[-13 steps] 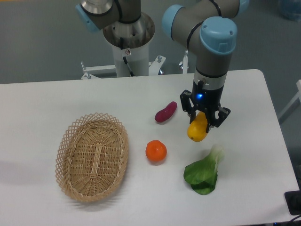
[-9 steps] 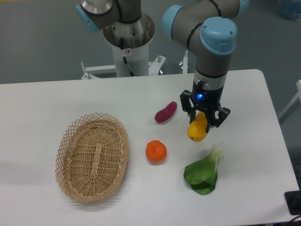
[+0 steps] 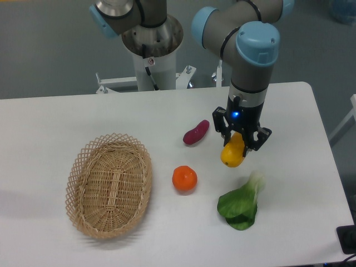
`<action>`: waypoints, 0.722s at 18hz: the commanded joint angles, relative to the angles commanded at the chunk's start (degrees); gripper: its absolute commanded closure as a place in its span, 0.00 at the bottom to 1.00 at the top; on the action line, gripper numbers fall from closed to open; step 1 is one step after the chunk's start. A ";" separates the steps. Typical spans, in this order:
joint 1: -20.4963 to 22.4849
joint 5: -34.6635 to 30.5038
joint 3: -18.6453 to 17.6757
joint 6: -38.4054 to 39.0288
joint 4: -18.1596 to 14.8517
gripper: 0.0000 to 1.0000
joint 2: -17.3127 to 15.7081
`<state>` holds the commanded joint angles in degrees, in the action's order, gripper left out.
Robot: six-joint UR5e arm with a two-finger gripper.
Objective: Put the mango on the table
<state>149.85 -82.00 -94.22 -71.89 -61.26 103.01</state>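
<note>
- The pincer point(image 3: 240, 139) is clamped on the mango point(image 3: 233, 154); the two black fingers grip the upper part of the fruit, and most of the yellow body hangs out below them.
- The mango lies straight under the pincer, with its long axis tilted: the upper end is between the fingers and the lower end points down and a little to the left of the picture.
- The mango is above the worktop point(image 3: 289, 167), over a bare white patch. Its lower end is well above the surface.
- Near this patch there are other things: the leafy green vegetable point(image 3: 240, 204) is just below it in the picture, the round orange point(image 3: 184, 178) is to the left, and the dark purple-red sweet potato point(image 3: 196, 132) is up and to the left. The wicker basket point(image 3: 109, 184) is well apart, at the left side.
- In my judgement, the fruit is already over a suitable place, so the remaining move is a long lowering and then opening of the fingers.
- Because the mango is smooth and tilted, it may roll a little toward the vegetable after release.
</note>
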 joint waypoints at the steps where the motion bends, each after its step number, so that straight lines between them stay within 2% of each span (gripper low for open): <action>1: -0.09 0.00 0.09 0.09 0.00 0.64 0.09; 5: -0.09 0.00 0.26 0.09 0.00 0.64 0.35; 8: -0.61 -0.09 0.79 2.19 0.17 0.64 1.75; 9: -0.96 -0.09 0.79 3.24 1.13 0.64 2.11; 13: -3.33 -0.18 -1.05 11.40 8.77 0.64 4.12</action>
<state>146.52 -82.18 -95.27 -60.49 -52.49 107.13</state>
